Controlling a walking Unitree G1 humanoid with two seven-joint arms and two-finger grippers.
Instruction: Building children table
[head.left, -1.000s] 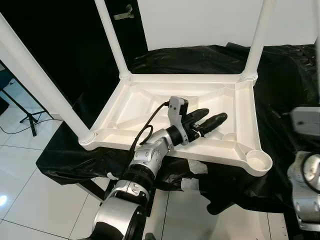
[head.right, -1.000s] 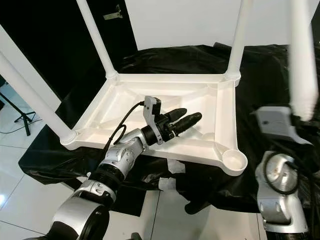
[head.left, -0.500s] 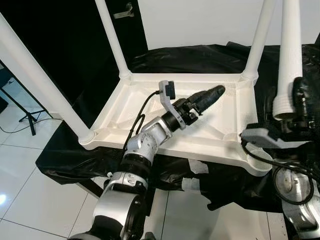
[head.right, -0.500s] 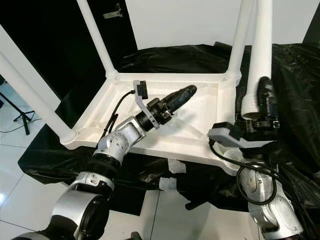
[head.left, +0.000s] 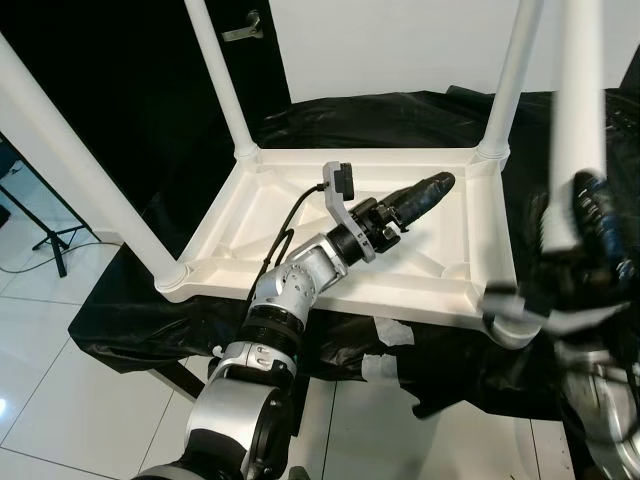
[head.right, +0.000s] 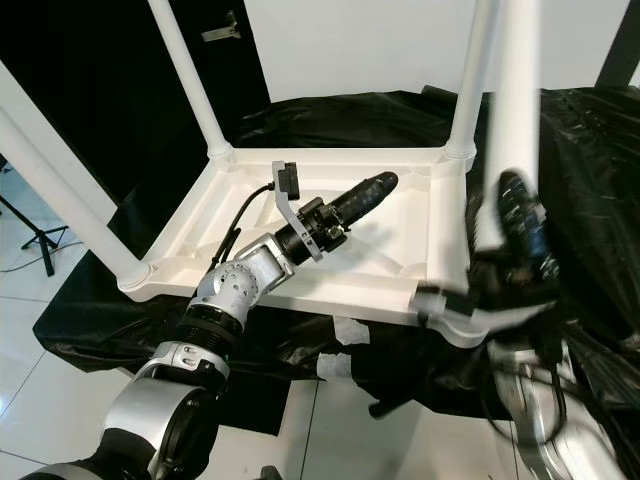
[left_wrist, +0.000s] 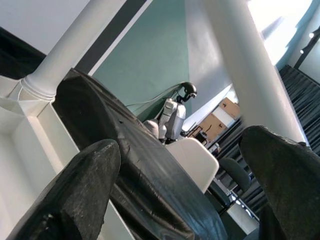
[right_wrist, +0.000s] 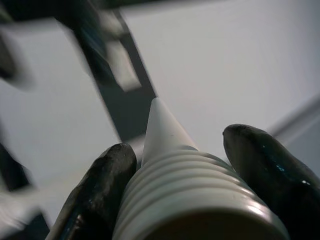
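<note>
White leg (head.left: 578, 110) upright (threads down) | right gripper (head.left: 600, 225) clamps it

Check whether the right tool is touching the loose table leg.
Touching: the right wrist view shows the right tool with both fingers pressed against the loose table leg.

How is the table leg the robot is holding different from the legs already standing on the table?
The held leg is loose, gripped by the right gripper, its ribbed end bare. The fitted legs stand fixed in corner sockets of the upturned tabletop. The held leg looks blurred; the fitted ones look sharp. All are white, round plastic.
</note>
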